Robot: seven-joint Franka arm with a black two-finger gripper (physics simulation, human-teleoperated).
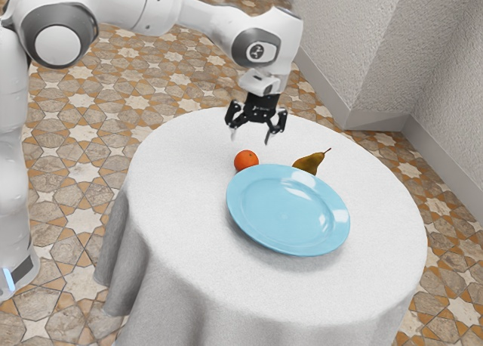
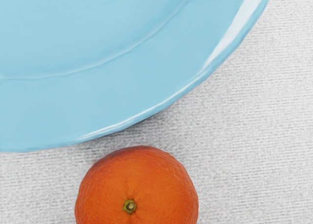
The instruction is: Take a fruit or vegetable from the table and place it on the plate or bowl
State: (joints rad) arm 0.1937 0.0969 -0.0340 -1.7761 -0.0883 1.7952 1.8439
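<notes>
Your target, the small round orange fruit with dimpled skin (image 1: 245, 160), sits on the surface right beside the rim of the glossy pale-blue plate (image 1: 287, 208), on the side away from the camera in the exterior view. It is close to the rim, but I cannot tell whether they touch.

In the wrist view the orange (image 2: 137, 187) shows its green stem scar facing up at the hand, with the plate (image 2: 98, 62) just past it. I judge the fruit to lie almost straight below the black two-finger claw (image 1: 251, 137).

The claw hangs above the fruit with its fingers spread apart and nothing between them. The orange is near enough a ball and has no long axis, so you need no particular wrist angle, only a plain descent. Watch that the finger on the plate side clears the raised rim.

A brownish-green pear with a thin stem (image 1: 311, 162) lies near the orange toward the exterior view's right, also at the plate's far edge.

The surface is a round table under a white, finely woven cloth (image 1: 189, 233). The cloth looks soft and matte, while the plate is smooth and hard, so the fruit may roll once you set it down.
</notes>
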